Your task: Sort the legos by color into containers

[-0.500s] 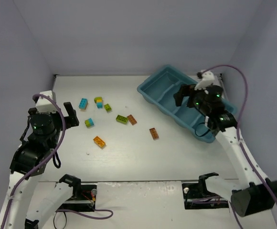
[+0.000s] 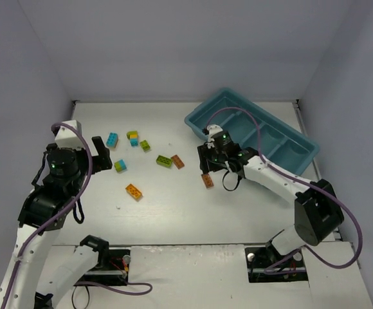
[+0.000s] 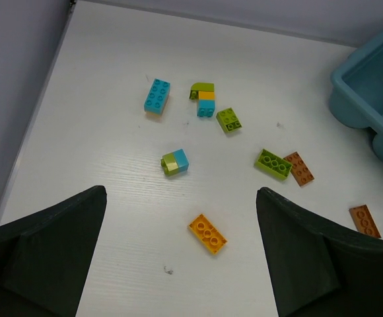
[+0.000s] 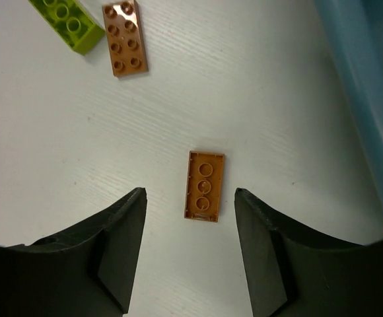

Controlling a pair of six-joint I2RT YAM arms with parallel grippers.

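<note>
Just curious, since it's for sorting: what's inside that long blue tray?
No bricks show in the tray: the compartment floors that are visible are bare. The right arm reaches across part of the near side, so that strip is hidden.

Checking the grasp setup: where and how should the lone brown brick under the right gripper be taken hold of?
Grip the brown brick across its two long sides, near mid-length, coming straight down from above. It lies flat, hollow side up, with nothing touching it, so both sides are free. The right gripper hangs over it, jaws apart outside those sides.
</note>
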